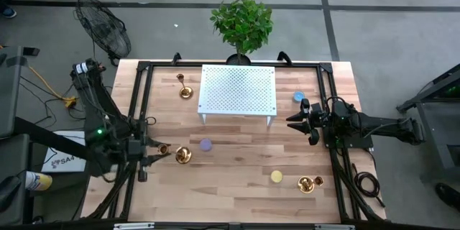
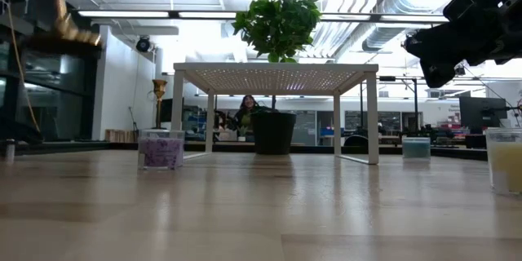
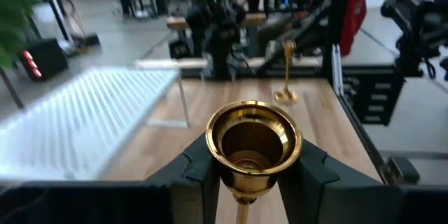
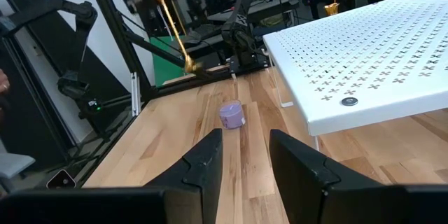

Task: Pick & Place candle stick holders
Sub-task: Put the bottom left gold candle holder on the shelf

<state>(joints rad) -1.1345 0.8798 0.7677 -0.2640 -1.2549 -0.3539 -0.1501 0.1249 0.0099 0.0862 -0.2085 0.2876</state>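
Note:
My left gripper point(image 1: 159, 155) at the near left is shut on a gold candle stick holder point(image 1: 182, 156). Its flared gold end point(image 3: 252, 140) fills the left wrist view, and the right wrist view shows the holder point(image 4: 173, 31) raised and about upright. A second holder point(image 1: 185, 90) stands on its dish base at the far left, and it also shows in the low view point(image 2: 158, 91). A third holder point(image 1: 307, 183) stands at the near right, upright in the left wrist view point(image 3: 285, 77). My right gripper point(image 1: 291, 121) is open and empty above the table's right side point(image 4: 245, 161). My left gripper has the holder between its two fingers point(image 3: 197, 175), just behind the flared gold end point(image 3: 245, 185). That end hides the place of contact. The thin stem point(image 3: 242, 211) runs down from the fingers. The holder is lifted clear of the table and about upright.
A white perforated small table point(image 1: 237, 90) stands at the far middle with a potted plant point(image 1: 242, 21) behind it. Purple point(image 1: 206, 144), blue point(image 1: 297, 97) and yellow point(image 1: 276, 177) candles sit on the wood. A black frame point(image 1: 136, 108) runs along the table's sides.

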